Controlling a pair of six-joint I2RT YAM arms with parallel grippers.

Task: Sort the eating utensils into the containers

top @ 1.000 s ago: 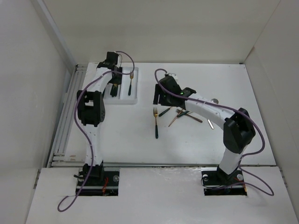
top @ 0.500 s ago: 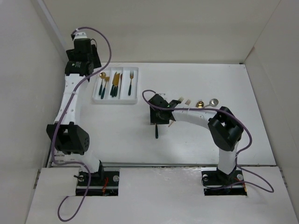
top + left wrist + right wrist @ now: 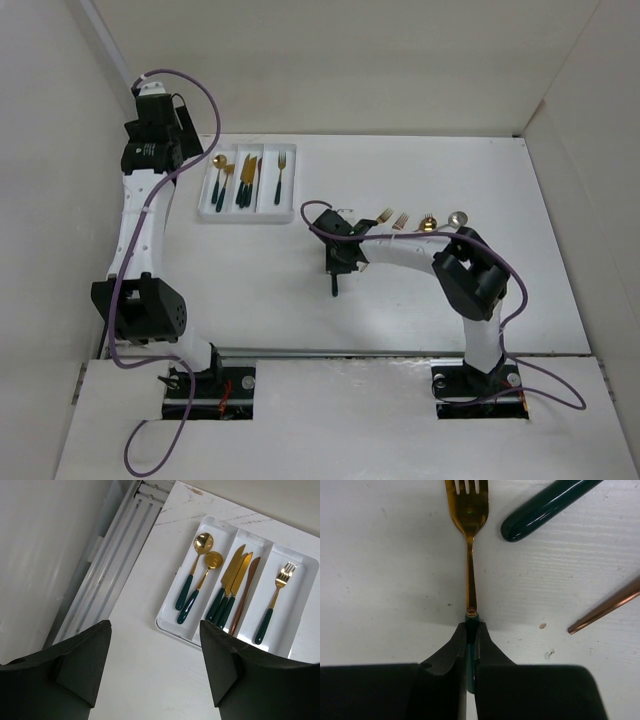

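The white three-compartment tray (image 3: 170, 625) lies at the back left, also seen from above as the tray (image 3: 205, 212). It holds two gold spoons (image 3: 193, 572), four knives (image 3: 232, 587) and one fork (image 3: 278, 597). My left gripper (image 3: 152, 647) hangs open and empty, high over the table left of the tray. My right gripper (image 3: 471, 628) is shut on the dark green handle of a gold fork (image 3: 468, 510) lying on the table; from above, the right gripper (image 3: 340, 262) hides all but the handle end of the fork (image 3: 335, 287).
Several loose utensils (image 3: 402, 220) lie behind the right forearm, among them a silver spoon (image 3: 457, 217). A green handle (image 3: 545, 507) and a copper tip (image 3: 605, 611) lie close to the right of the held fork. A metal rail (image 3: 115, 560) runs along the table's left edge.
My left arm has lifted away from the tray and swung to the far left. My right gripper has come down over the fork and closed on its handle.
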